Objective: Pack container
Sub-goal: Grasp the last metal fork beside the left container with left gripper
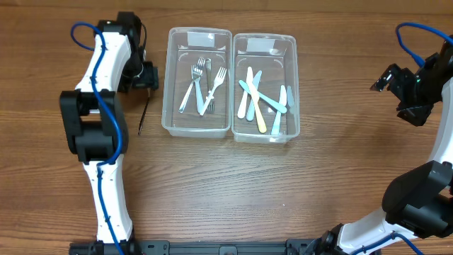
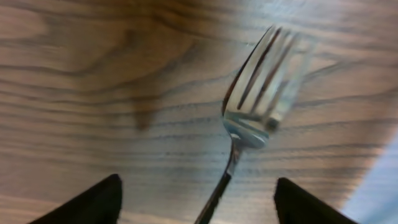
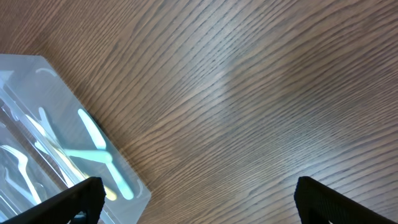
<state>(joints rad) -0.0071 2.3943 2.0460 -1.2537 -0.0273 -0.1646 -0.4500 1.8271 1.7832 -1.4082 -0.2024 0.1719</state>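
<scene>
A metal fork (image 1: 143,115) lies on the wooden table, left of two clear containers. In the left wrist view the fork (image 2: 249,106) points its tines away and its handle runs down between my fingers. My left gripper (image 1: 147,81) (image 2: 198,185) is open, low over the fork's handle, not closed on it. The left container (image 1: 170,106) holds several metal forks (image 1: 202,85). The right container (image 1: 294,106) (image 3: 134,177) holds pastel plastic cutlery (image 1: 258,95) (image 3: 93,134). My right gripper (image 1: 389,79) (image 3: 199,186) is open and empty over bare table, right of the containers.
The two containers stand side by side at the table's middle back. Blue cables run along both arms. The left arm's body (image 1: 95,120) stands just left of the loose fork.
</scene>
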